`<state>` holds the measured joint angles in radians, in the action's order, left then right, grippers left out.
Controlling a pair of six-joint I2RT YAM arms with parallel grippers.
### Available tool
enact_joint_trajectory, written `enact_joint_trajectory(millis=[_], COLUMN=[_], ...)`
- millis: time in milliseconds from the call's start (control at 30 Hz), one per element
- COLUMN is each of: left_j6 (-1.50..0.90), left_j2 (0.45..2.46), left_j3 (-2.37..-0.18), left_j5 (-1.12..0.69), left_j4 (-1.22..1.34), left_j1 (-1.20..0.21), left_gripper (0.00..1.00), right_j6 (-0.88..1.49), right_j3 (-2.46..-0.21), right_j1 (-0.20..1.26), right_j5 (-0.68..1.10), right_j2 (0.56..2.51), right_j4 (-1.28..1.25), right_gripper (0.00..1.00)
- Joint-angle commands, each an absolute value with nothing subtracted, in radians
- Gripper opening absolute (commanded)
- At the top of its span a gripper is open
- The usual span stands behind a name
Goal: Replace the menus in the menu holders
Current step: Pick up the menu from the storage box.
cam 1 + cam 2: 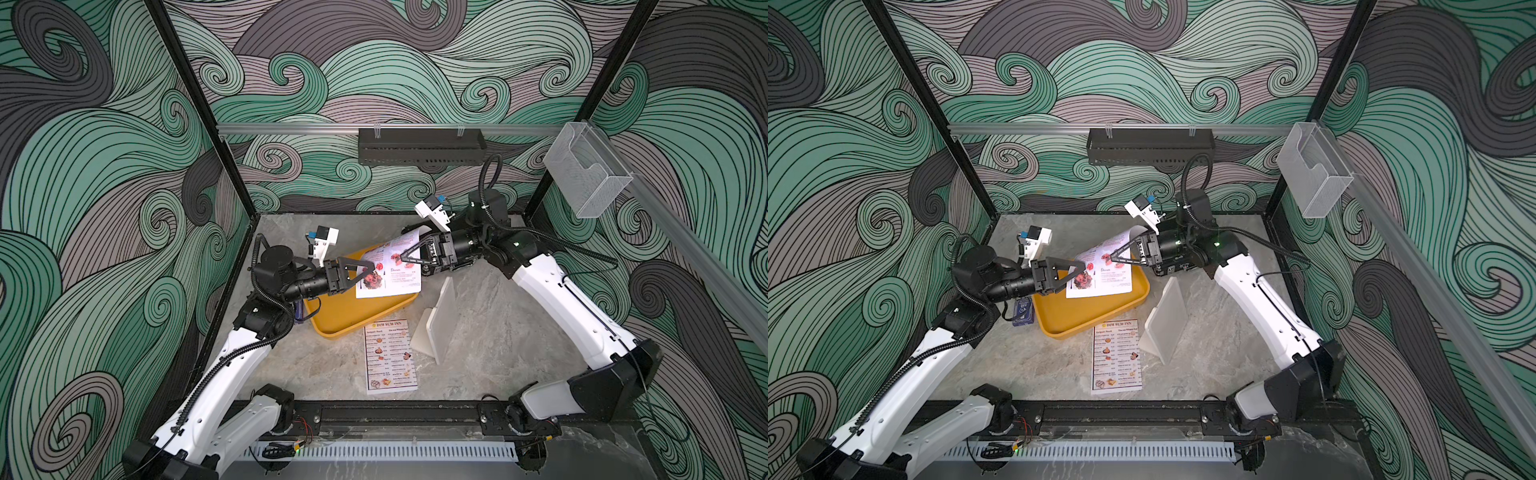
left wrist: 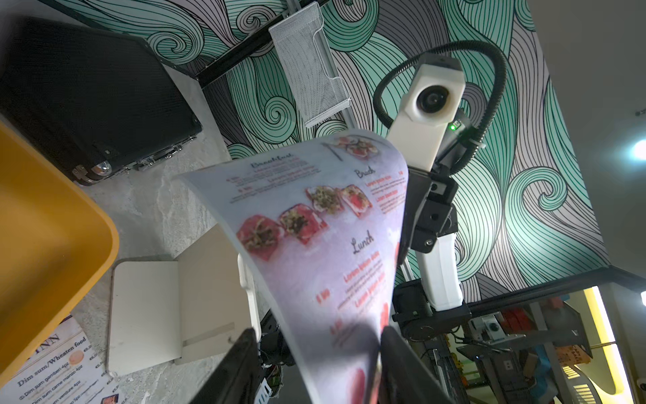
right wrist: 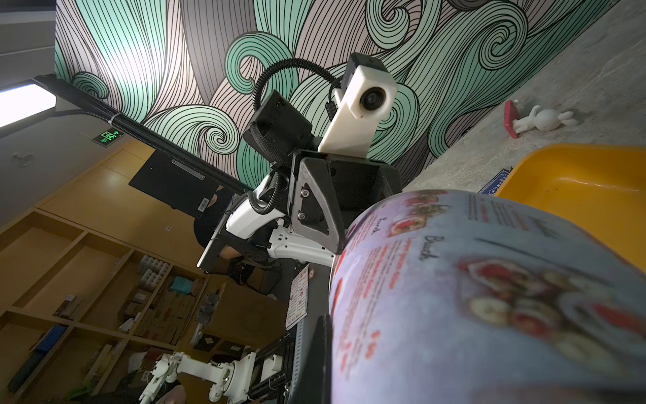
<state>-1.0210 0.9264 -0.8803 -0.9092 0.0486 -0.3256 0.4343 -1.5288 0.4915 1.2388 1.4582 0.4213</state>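
Holds SPECIAL MENU sheet [image 1: 401, 279] aloft over yellow tray [image 1: 345, 322], clamped in right pincer [image 1: 402, 260]; straddles its other edge with left pincer [image 1: 367, 271], jaws apart. Looks like a regrasp. Next: closing left, then lining sheet up with menu holder [image 1: 436, 328] beside DIM SUM INN sheet [image 1: 390, 357] on surface [image 1: 498, 332].

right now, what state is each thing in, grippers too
pale pink food-photo menu sheet: lifted, curled
white black-bordered dim sum inn sheet: lying flat, face up
milky-white plastic sign stand: upright, no sheet visible in it
yellow plastic tray: visible part bare
right gripper: shut on the pink sheet
left gripper: open, jaws astride the pink sheet's edge
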Motion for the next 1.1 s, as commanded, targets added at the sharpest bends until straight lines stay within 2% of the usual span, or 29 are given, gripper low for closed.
enact_joint_trajectory(millis=[0,267,733,800,933,967,1067], left_j6=[-1.054,-1.064,-1.06,-1.058,-1.053,-1.04,-0.949], left_j2=[0.922,0.919,0.924,0.925,0.928,0.927,0.917], left_j3=[-0.92,-0.934,-0.944,-0.943,-0.945,-0.948,-0.978], left_j5=[-0.958,-0.968,-0.984,-0.984,-0.97,-0.958,-0.902], left_j4=[0.095,0.088,0.072,0.071,0.06,0.043,-0.065], left_j1=[-0.32,-0.319,-0.318,-0.32,-0.319,-0.32,-0.322], left_gripper=[0.49,0.31,0.2,0.16,0.0,0.0,0.0], right_j6=[0.44,0.463,0.587,0.587,0.583,0.582,0.579], right_j3=[-1.514,-1.492,-1.452,-1.451,-1.447,-1.447,-1.442], right_j1=[0.492,0.492,0.497,0.5,0.499,0.499,0.489], right_j5=[1.25,1.238,1.236,1.239,1.241,1.24,1.205], right_j2=[1.469,1.475,1.486,1.488,1.488,1.487,1.471], right_j4=[0.397,0.391,0.258,0.258,0.263,0.267,0.271], right_gripper=[0.0,0.0,0.0,0.0,0.0,0.07,0.48])
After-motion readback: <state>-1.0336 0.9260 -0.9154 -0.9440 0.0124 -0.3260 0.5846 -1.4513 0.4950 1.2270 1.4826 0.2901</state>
